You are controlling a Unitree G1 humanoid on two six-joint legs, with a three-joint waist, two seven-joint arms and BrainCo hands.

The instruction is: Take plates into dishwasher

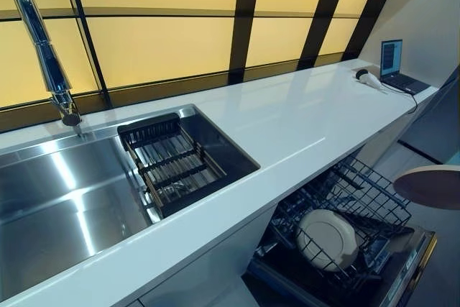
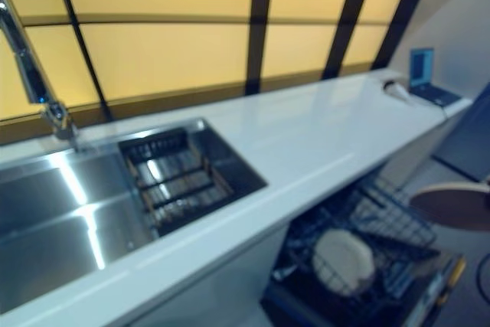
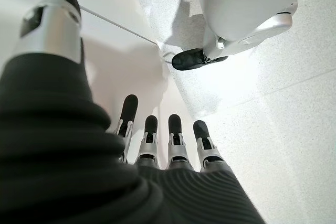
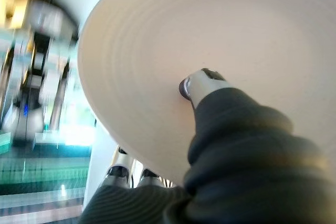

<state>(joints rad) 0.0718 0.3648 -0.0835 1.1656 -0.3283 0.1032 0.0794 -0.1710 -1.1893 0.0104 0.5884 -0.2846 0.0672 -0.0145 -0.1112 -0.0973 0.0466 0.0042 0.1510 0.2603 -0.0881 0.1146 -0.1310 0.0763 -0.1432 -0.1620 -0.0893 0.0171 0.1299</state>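
Observation:
A round cream plate (image 4: pixel 220 30) fills the right wrist view, and my right hand (image 4: pixel 202 83) is shut on it, thumb pressed on one face and fingers (image 4: pixel 122 172) curled under the rim. The same plate (image 1: pixel 431 186) shows at the right edge of the eye views, held level over the floor to the right of the open dishwasher. The dishwasher's dark wire rack (image 1: pixel 359 195) is pulled out below the counter, with one white plate (image 1: pixel 327 239) lying in it. My left hand (image 3: pixel 168 145) hangs open by the white cabinet front, holding nothing.
A white counter (image 1: pixel 287 120) runs across the view above the dishwasher. The steel sink (image 1: pixel 57 199) at left holds a dark drying rack (image 1: pixel 172 163), with a tall faucet (image 1: pixel 39 48) behind it. A laptop (image 1: pixel 395 66) and a small white device (image 1: pixel 368 79) sit at the counter's far end.

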